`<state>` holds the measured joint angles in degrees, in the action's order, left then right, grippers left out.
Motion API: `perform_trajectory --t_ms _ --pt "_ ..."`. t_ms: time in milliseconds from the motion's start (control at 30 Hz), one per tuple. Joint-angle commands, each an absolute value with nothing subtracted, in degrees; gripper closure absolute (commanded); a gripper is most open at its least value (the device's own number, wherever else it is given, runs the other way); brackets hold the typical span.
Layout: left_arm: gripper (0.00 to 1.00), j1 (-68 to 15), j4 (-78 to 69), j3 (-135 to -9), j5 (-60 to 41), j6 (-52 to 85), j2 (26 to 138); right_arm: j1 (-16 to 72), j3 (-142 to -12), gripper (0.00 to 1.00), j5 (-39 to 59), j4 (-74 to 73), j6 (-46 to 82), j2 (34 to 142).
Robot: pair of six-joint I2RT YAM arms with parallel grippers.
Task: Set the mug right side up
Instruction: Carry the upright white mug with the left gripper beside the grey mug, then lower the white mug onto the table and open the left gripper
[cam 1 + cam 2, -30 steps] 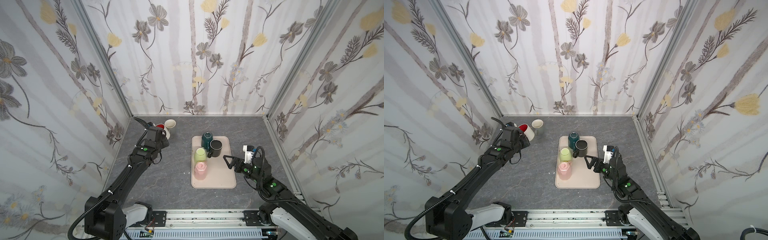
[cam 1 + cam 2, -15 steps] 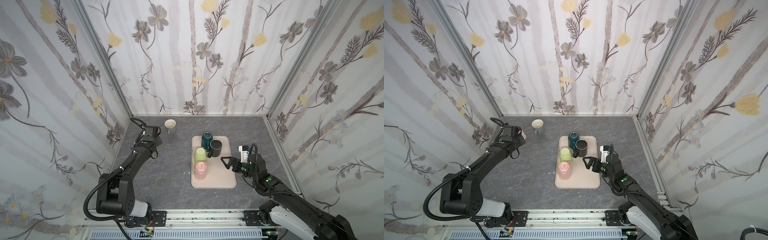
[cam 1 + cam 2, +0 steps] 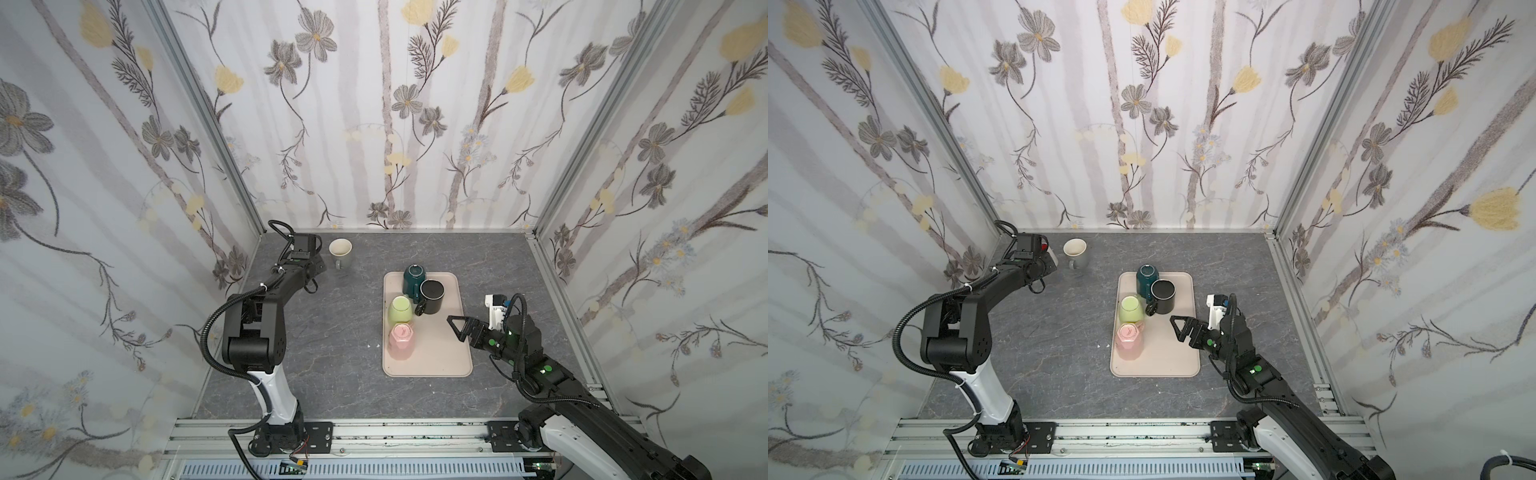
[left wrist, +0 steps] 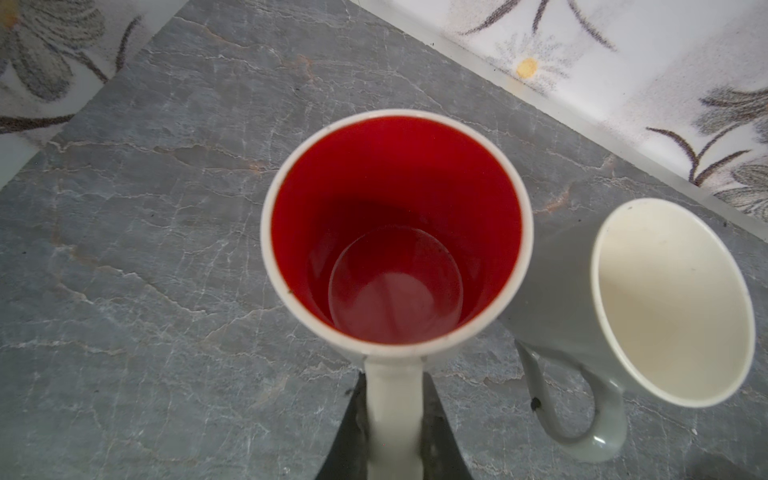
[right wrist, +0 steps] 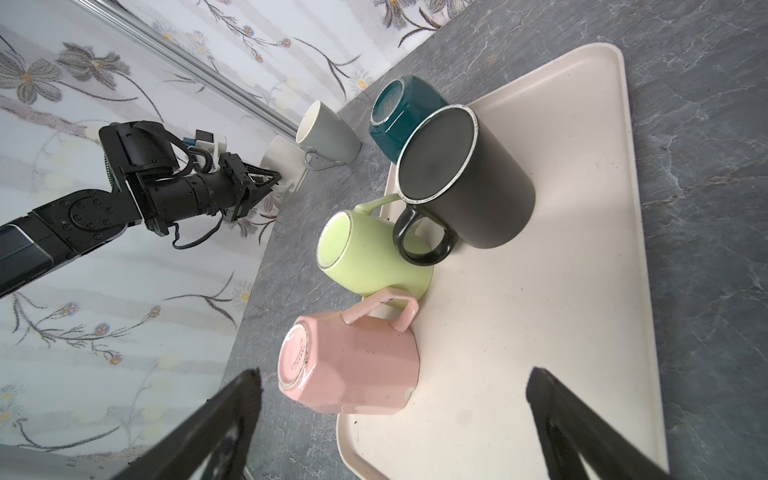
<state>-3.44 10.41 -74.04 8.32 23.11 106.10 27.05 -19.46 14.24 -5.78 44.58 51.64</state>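
So, white mug w/ red inside (image 4: 395, 232) is mouth-up, empty, at the back-left corner, left gripper (image 4: 395, 436) clamped on its handle. Grey mug (image 3: 340, 253) just beside it, also upright & empty. Tray (image 3: 440, 353) holds 4 upside-down mugs: teal mug (image 3: 413, 276), black mug (image 3: 432, 295), green mug (image 3: 400, 309), pink mug (image 3: 401, 340). Right gripper (image 3: 457, 330) spread wide over the tray edge. Grey stone-look table (image 3: 332, 353), floral walls (image 3: 374, 124).

tray (image 3: 432, 357) front right bare — left half crowded; grey mug (image 3: 341, 253) just beside red-lined mug (image 4: 395, 232)
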Motion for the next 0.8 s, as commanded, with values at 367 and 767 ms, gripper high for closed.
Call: perform_trajectory --t_ms 367,767 --pt "1.00 -6.7 11.4 -80.0 13.0 17.9 111.5 26.2 -21.4 0.00 15.9 -6.4 43.6 55.5" --pt "0.43 -8.2 11.1 -80.2 14.2 16.8 112.0 26.1 -22.6 0.00 18.5 -5.6 43.1 56.7"
